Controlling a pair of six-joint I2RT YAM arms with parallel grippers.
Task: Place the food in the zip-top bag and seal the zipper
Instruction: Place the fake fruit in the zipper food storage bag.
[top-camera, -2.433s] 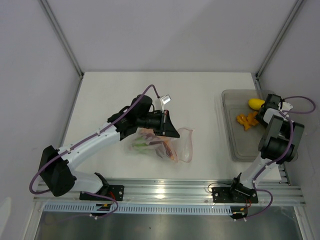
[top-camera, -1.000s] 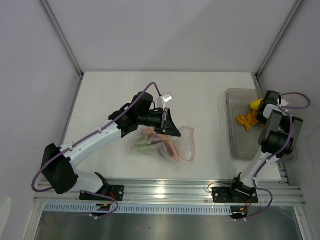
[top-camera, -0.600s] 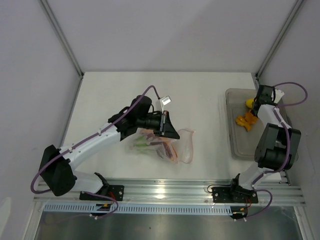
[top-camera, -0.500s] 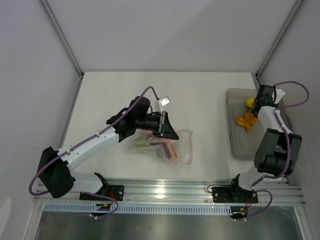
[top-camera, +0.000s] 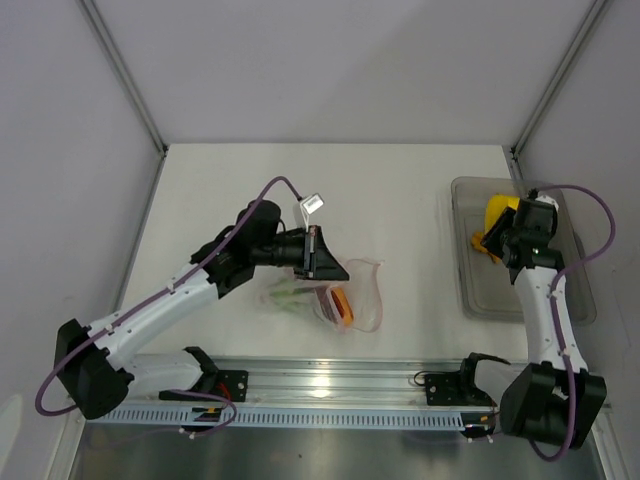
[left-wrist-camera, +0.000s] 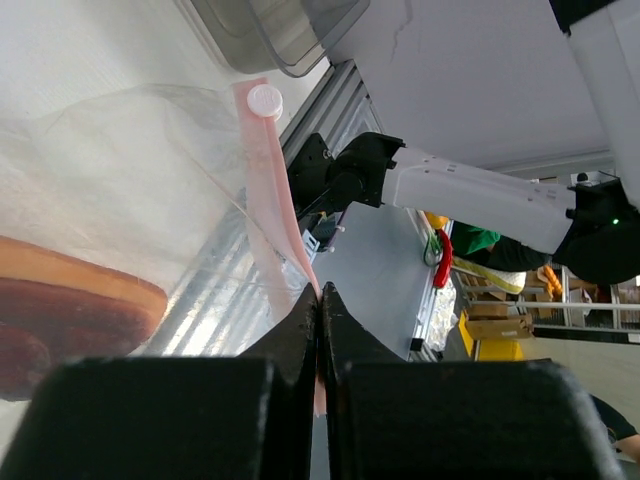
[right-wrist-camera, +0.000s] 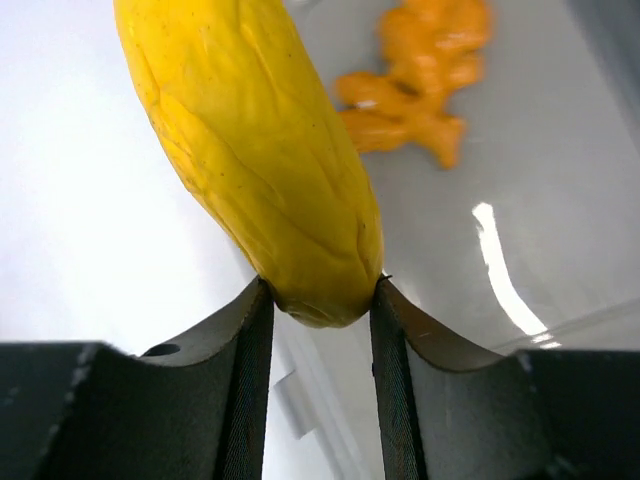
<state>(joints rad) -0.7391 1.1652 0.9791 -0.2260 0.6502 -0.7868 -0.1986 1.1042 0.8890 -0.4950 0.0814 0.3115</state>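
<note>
The clear zip-top bag (top-camera: 366, 292) lies at the table's middle with orange (top-camera: 341, 301) and green (top-camera: 285, 295) food inside. My left gripper (top-camera: 327, 264) is shut on the bag's pink zipper (left-wrist-camera: 276, 195) strip, holding that mouth edge up. The strip's white slider (left-wrist-camera: 265, 98) sits at its far end. Reddish-brown food (left-wrist-camera: 70, 312) shows through the plastic. My right gripper (right-wrist-camera: 320, 300) is shut on a yellow oval food piece (right-wrist-camera: 255, 150), held above the left edge of the tray (top-camera: 572, 292). An orange piece (right-wrist-camera: 420, 85) lies in the tray.
The rigid grey-clear tray (right-wrist-camera: 540, 230) stands at the right edge of the table, by the right wall. The metal rail (top-camera: 330, 385) with both arm bases runs along the near edge. A white tag (top-camera: 311, 203) sticks up from the left wrist.
My right arm has lifted the yellow piece off the tray and swung it toward the tray's left edge. The left gripper has shifted slightly left with the bag's edge.
</note>
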